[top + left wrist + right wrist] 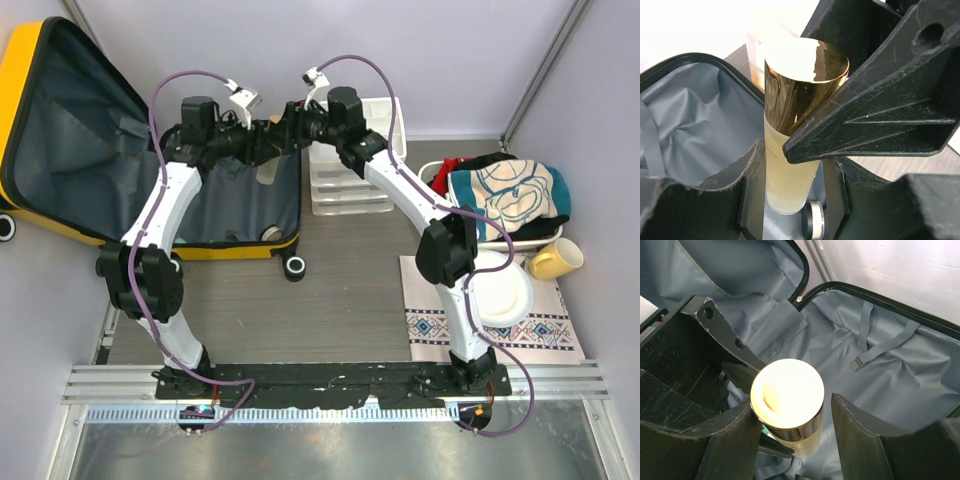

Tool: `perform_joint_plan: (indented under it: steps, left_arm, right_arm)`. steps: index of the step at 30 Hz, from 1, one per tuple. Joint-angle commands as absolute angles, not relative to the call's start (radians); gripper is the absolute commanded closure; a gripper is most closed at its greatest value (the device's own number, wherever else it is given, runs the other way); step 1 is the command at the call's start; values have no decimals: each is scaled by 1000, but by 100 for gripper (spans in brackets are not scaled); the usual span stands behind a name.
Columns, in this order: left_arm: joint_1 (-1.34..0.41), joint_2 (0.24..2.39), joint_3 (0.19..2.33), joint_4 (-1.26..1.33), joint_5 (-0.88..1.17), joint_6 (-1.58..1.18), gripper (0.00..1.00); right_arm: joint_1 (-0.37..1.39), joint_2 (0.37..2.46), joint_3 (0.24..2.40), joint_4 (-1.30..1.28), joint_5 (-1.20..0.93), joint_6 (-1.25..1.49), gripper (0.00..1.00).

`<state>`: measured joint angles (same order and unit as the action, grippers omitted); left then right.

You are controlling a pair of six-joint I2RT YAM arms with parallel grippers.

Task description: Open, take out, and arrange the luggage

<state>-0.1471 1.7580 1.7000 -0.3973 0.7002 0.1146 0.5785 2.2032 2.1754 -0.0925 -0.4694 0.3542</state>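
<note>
The yellow luggage (pixel 22 95) lies open at the back left, its dark grey lining (pixel 880 370) showing. Above the lining, a frosted yellow bottle with a shiny gold cap (pixel 790 150) stands upright between the fingers of my left gripper (pixel 795 167), which is shut on its body. From the other side, my right gripper (pixel 790 405) straddles the cap (pixel 787 392). Its left finger is against the cap and its right finger (pixel 860 435) stands a gap away, so it is open. One right finger (pixel 875 115) crosses the left wrist view. Both grippers meet over the luggage's right half (pixel 275 135).
A white drawer organizer (pixel 350 190) stands just right of the luggage. Further right is a white basin (pixel 437 183) heaped with clothes, with a yellow mug (pixel 555 260) and a white plate (pixel 505 290) on a patterned mat (pixel 545 335). A small round tin (pixel 816 220) lies in the luggage.
</note>
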Motion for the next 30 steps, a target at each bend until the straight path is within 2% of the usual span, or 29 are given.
perform_joint_plan:
  steps: [1, 4, 5, 6, 7, 8, 9, 12, 15, 16, 19, 24, 30]
  left_arm:
    - [-160, 1651, 1684, -152, 700, 133, 100]
    - [-160, 1638, 1651, -130, 686, 129, 100]
    - [-160, 1634, 1646, -127, 681, 127, 100]
    - [-161, 1626, 1641, -126, 678, 129, 100]
    - [-161, 1625, 1629, -126, 675, 127, 100]
    - [-161, 1620, 1621, -127, 663, 126, 100]
    - [-160, 1617, 1614, -129, 657, 123, 100]
    - [-160, 1598, 1576, -156, 638, 139, 100]
    - [-149, 1600, 1580, -236, 614, 153, 73]
    - [-143, 1606, 1582, -254, 618, 147, 56]
    - [-94, 1608, 1577, -308, 635, 127, 43]
    - [-8, 1589, 1578, -316, 689, 60, 33]
    - [52, 1566, 1546, -324, 655, 22, 30]
  right_arm:
    - [586, 2266, 2273, -141, -503, 400, 42]
    - [586, 2301, 2312, -156, -502, 422, 50]
    - [584, 2307, 2324, -158, -503, 428, 59]
    - [586, 2312, 2327, -158, -503, 429, 64]
    - [586, 2319, 2330, -160, -502, 431, 71]
    - [586, 2322, 2335, -158, -497, 433, 89]
    - [586, 2322, 2335, -155, -494, 436, 99]
    - [586, 2316, 2322, -117, -485, 437, 99]
    - [586, 2301, 2301, -66, -462, 446, 99]
    - [586, 2293, 2295, -49, -451, 448, 99]
    - [584, 2281, 2281, -6, -430, 448, 99]
    - [581, 2281, 2281, 55, -420, 457, 99]
    - [580, 2281, 2295, 86, -429, 466, 99]
